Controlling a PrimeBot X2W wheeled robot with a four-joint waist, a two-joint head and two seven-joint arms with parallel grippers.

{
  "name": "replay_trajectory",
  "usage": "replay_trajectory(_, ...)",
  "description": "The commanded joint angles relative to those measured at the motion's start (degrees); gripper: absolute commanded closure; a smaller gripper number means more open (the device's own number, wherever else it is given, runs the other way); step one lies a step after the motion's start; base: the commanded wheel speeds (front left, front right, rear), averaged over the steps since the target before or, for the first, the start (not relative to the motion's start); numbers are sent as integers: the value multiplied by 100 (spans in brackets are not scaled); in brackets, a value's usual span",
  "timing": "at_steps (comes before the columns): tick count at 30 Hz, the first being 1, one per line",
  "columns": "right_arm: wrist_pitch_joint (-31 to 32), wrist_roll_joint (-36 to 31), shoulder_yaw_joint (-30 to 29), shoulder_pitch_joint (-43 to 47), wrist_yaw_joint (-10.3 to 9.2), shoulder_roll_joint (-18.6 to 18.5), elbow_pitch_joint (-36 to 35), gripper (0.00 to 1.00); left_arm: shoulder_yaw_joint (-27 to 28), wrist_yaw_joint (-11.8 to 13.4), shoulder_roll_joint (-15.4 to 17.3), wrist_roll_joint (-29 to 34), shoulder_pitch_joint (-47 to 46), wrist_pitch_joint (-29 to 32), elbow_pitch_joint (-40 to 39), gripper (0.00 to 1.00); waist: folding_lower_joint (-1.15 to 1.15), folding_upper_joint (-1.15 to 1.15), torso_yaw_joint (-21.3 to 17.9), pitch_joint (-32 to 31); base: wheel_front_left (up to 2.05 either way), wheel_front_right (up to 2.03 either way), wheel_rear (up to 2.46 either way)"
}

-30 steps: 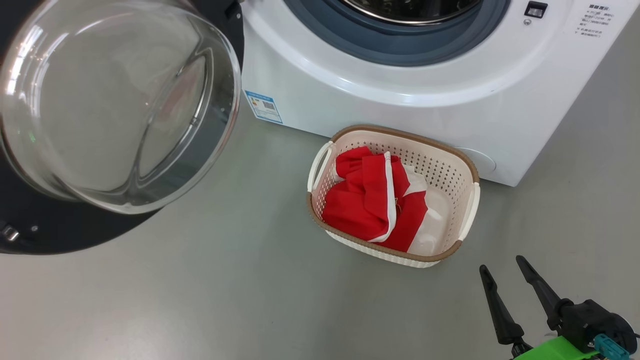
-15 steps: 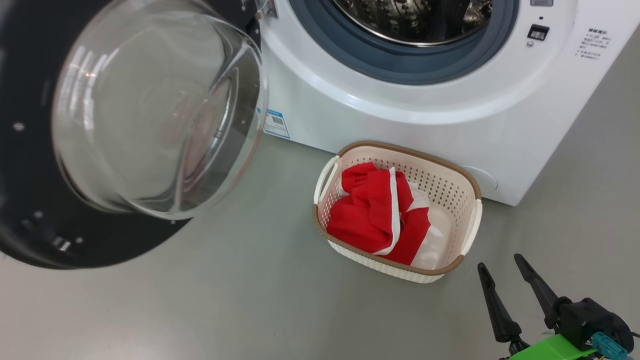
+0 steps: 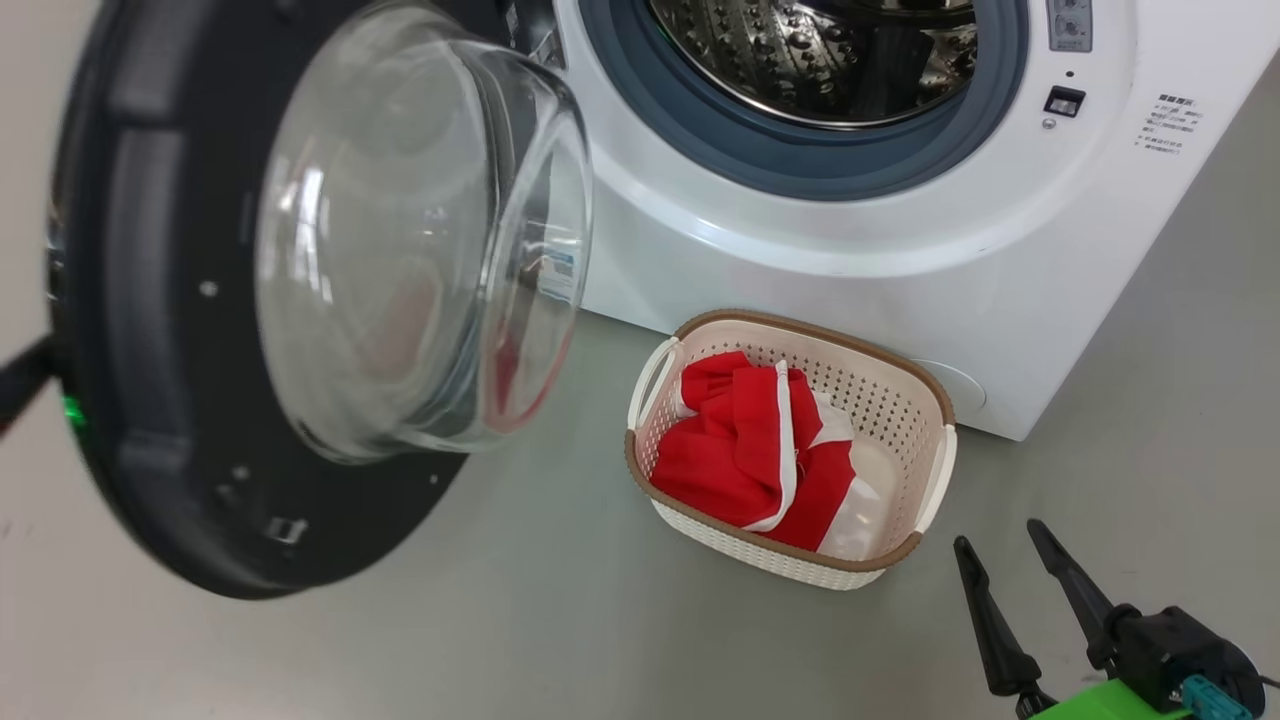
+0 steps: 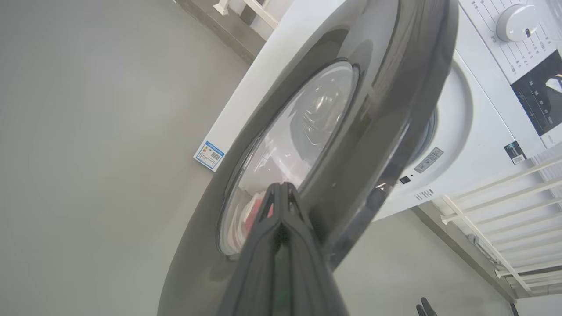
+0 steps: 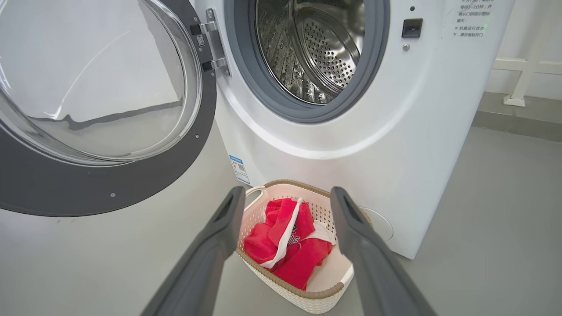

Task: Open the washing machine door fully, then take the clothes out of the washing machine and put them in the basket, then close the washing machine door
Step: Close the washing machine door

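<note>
From up on the head, the camera looks steeply down at the floor (image 3: 560, 640) in front of the washing machine (image 3: 800, 270), with the basket (image 3: 938, 470) near mid-frame. The left wrist camera sits very close to the outer face of the washing machine door (image 4: 395, 109), looking along its own fingers (image 4: 268, 215). The right wrist camera hangs low and further back, facing the drum (image 5: 316, 52) almost squarely. The head and right wrist views share that door's inner side, the drum and the basket.

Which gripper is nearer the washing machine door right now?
Left. The left gripper is at the outer face of the door, fingers shut; the right gripper hangs open, well clear of it, near the basket.
</note>
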Motion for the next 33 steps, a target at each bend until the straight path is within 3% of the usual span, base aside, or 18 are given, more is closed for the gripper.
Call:
replay_trajectory(1, -37, -12, 98, -6, 35, -34, -133, 0, 141, -42, 302, -83, -27, 69, -272, 100, 0, 0, -4, -11, 0, 0, 0)
replay_trajectory(10, -37, -9, 106, -2, 35, 7, -140, 0, -268, -42, 343, -244, 270, -74, -1262, 100, 0, 0, -112, -45, 0, 0, 0)
replay_trajectory(19, -37, -10, 98, -41, 35, 37, -150, 0, -1059, -42, 8, -223, 35, -525, -1970, 100, 0, 0, -293, -9, 0, 0, 0)
replay_trajectory(33, -37, 2, 87, -26, 35, 42, -155, 0, -1506, -42, 161, -196, 149, -1219, -1811, 100, 0, 0, -416, -37, 0, 0, 0)
